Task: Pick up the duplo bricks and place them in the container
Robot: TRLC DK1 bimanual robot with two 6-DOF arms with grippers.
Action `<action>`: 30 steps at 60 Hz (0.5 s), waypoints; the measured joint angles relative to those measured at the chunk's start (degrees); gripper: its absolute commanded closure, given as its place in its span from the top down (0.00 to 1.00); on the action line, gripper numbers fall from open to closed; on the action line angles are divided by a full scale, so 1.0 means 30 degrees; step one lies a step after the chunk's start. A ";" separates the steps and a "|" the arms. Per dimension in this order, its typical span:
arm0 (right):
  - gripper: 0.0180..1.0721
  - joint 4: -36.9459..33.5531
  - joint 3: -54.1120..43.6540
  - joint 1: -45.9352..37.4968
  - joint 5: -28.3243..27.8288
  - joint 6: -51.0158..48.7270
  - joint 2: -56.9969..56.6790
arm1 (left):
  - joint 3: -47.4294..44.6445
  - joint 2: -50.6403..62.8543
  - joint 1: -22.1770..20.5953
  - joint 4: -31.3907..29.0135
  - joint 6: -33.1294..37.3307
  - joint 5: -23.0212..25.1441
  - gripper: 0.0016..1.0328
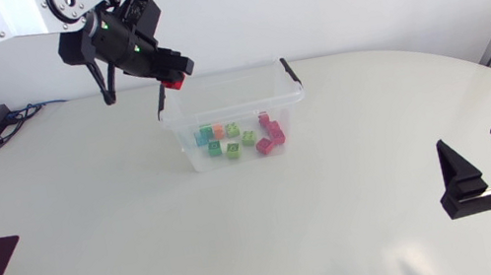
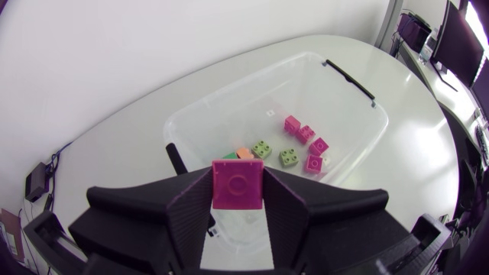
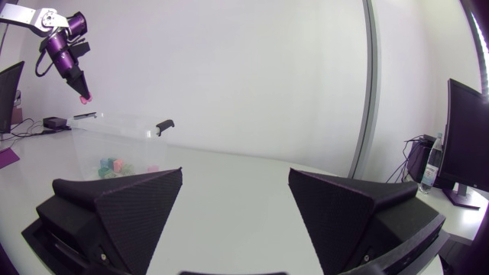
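Brick, pink, sits clamped in our left gripper above the container's edge, so we judge it only needs dropping in. Below and beyond it, the clear container holds ten or so bricks, pink, green, orange and teal, and we see none left on the table. Well apart, our right gripper rests spread and empty.
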 measured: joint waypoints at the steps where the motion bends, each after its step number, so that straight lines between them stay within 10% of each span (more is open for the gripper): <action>1: 0.95 0.0000 0.0000 0.0066 0.0000 0.0007 0.0000 | 0.0153 0.0131 -0.0022 0.0051 -0.0036 0.0000 0.27; 16: 0.95 -0.0277 0.0000 0.0597 0.0007 0.0131 0.0000 | 0.1341 0.2790 -0.0058 0.1632 -0.0918 -0.0481 0.31; 30: 0.95 -0.0532 0.0000 0.0699 0.0168 0.0138 0.0000 | 0.1814 0.4218 -0.0262 0.1880 -0.1035 -0.1027 0.94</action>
